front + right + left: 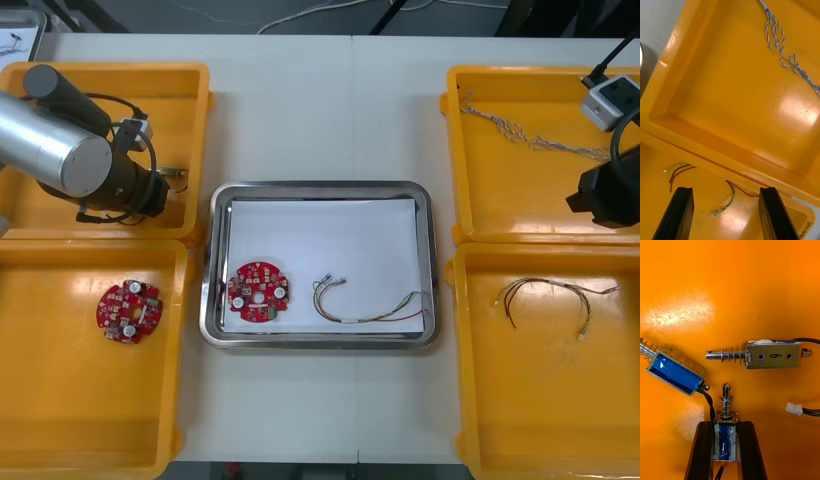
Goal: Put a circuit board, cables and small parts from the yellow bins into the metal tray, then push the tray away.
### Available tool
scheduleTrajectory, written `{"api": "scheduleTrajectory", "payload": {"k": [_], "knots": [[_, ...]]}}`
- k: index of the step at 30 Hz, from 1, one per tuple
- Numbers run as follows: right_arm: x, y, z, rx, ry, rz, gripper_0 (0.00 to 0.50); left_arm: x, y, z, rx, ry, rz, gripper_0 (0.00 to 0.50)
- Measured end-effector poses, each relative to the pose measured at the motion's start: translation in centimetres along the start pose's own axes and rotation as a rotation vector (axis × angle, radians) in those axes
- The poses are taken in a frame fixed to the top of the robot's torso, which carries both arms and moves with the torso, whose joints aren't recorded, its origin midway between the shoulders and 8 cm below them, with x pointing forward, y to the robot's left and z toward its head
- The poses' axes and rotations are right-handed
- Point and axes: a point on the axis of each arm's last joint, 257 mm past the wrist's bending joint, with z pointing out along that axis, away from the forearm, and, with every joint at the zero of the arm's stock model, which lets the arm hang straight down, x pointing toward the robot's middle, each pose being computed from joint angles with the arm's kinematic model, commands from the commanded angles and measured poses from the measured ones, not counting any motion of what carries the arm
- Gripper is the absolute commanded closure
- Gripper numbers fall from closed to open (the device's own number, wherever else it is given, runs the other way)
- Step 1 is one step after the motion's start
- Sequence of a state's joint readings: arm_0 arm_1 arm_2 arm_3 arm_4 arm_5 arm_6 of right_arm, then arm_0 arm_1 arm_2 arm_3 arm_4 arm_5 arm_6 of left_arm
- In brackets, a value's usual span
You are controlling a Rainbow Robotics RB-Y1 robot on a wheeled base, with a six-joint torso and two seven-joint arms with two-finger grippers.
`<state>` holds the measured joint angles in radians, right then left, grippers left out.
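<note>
My left gripper (725, 450) is down in the far left yellow bin (180, 80), shut on a small metal part (724, 435) with blue tape and a spring. Two more small metal parts (771, 355) (673, 369) lie just beyond its fingertips. My right gripper (726, 215) stands open over the wall between the two right bins, above a red and yellow cable (730, 195). The twisted blue and white cable (778, 33) lies in the far right bin (470, 200). The metal tray (320, 190), white inside, holds a round red circuit board (258, 292) and a cable (365, 305).
Another circuit board (128, 310) lies in the near left bin (60, 420). The red and yellow cable (550, 295) sits in the near right bin (540, 420). A white connector (794, 408) on black leads lies beside the left fingers. Bare table surrounds the tray.
</note>
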<state>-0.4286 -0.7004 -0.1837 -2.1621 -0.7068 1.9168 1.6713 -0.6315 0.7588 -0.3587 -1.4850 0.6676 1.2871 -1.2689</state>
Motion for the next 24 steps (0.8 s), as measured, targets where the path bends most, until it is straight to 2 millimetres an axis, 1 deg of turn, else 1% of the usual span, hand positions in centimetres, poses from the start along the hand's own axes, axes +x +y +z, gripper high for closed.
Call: {"api": "scheduleTrajectory", "payload": {"k": [4,10,16,19,24], "knots": [[1.1,-0.5,0.9,-0.008,0.038,0.031,0.0,0.0,0.0,0.0,0.0,0.001,0.0,0.5],[1.5,-1.3,1.3,0.01,0.053,0.05,0.0,0.8,0.6,-0.8,-0.015,0.047,-0.011,0.5],[1.7,-1.6,1.8,0.004,0.062,0.066,0.0,0.2,1.1,-2.5,-0.017,0.047,-0.03,0.5],[1.5,-1.8,2.3,0.0,0.053,0.08,0.0,-0.2,1.2,-2.9,-0.016,0.037,-0.036,0.5],[1.7,-2.4,3.3,-0.02,0.074,0.118,0.0,-0.8,1.5,-3.4,-0.026,0.018,-0.034,0.5]]}}
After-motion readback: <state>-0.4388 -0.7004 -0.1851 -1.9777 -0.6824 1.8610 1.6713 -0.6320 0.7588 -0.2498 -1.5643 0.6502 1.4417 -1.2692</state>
